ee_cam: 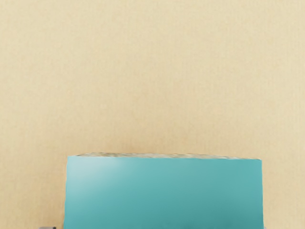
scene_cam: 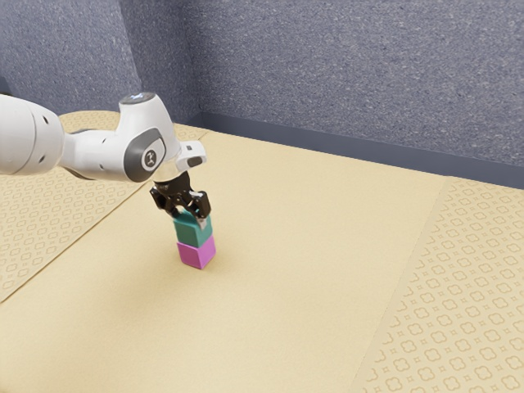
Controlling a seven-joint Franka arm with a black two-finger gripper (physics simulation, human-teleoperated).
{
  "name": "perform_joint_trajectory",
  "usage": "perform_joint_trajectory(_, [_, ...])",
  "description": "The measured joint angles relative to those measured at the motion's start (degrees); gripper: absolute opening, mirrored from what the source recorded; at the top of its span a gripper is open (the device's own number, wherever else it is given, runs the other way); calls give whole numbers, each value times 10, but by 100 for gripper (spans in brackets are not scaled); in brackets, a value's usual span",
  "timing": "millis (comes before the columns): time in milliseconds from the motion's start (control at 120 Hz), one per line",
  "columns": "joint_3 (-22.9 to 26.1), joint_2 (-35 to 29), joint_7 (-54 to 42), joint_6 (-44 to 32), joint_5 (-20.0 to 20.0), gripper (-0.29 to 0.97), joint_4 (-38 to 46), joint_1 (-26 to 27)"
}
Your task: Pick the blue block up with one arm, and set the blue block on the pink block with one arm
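**Item 1, blue block** [scene_cam: 195,231]: a teal-blue cube. It sits flat and upright on top of the pink block [scene_cam: 196,254], touching it, with the edges of the two roughly in line. One vertical corner faces the near side. No side reads plainly longer than another.

**Place:** the tan table [scene_cam: 327,270], left of middle in the exterior view.

**Hard to make out:** my gripper [scene_cam: 190,214] covers part of the block's top. In the wrist view the blue block [ee_cam: 164,193] lies just under my hand, its lower part cut off by the frame edge.

**Pincer:** at the block's top. I cannot tell whether it is clenched on the block or released.

**Arm** [scene_cam: 98,151]: white, entering from the exterior view's left. The forearm is nearly level and the hand is bent downward over the stack.
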State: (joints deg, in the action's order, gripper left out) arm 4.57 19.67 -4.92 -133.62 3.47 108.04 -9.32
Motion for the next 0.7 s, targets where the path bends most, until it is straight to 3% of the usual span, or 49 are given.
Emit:
perform_joint_trajectory(208, [0,0,-1,0,3,60,0,-1])
perform_joint_trajectory(525, [3,-16,-2,2,8,66,-5,2])
perform_joint_trajectory(650, [11,-58,-3,10,11,67,-13,5])
perform_joint_trajectory(700, [20,-104,-3,33,10,67,-24,6])
